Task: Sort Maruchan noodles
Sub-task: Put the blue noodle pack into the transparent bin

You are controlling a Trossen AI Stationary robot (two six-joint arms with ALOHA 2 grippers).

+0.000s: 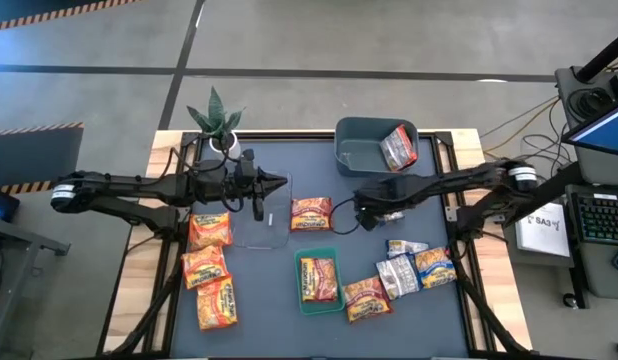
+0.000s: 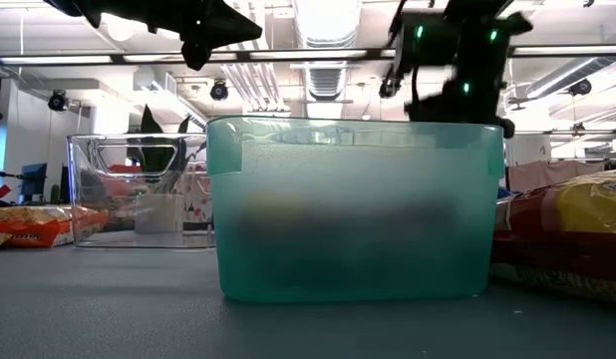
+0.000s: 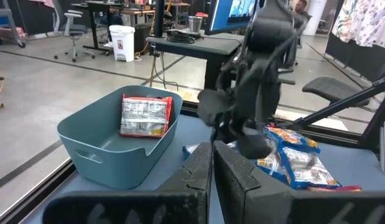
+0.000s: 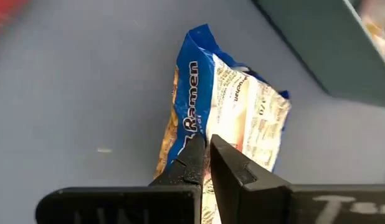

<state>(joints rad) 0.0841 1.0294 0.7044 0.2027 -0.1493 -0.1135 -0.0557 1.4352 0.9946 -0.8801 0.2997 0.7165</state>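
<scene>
**Maruchan noodles spread over the table, both grippers closed**

Maruchan noodles (image 1: 311, 213) lie in several groups on the dark table (image 1: 259, 300). We see three orange-red packets (image 1: 210, 230) in a column on the left side, one more in the green tray (image 1: 301, 296), and one near the middle. A silver-grey packet (image 1: 398, 147) rests inside the grey-blue bin (image 1: 351, 150). Blue and silver packets (image 1: 434, 266) lie together at the right.

Our right gripper (image 4: 207, 146) has its fingers together, and they pinch the edge of a blue and yellow packet (image 4: 233, 106) above the table surface. Our left gripper (image 3: 212, 155) hangs over the clear container (image 1: 261, 225) with its fingers together and nothing between them. A small plant (image 1: 217, 115) stands at the far edge.
</scene>
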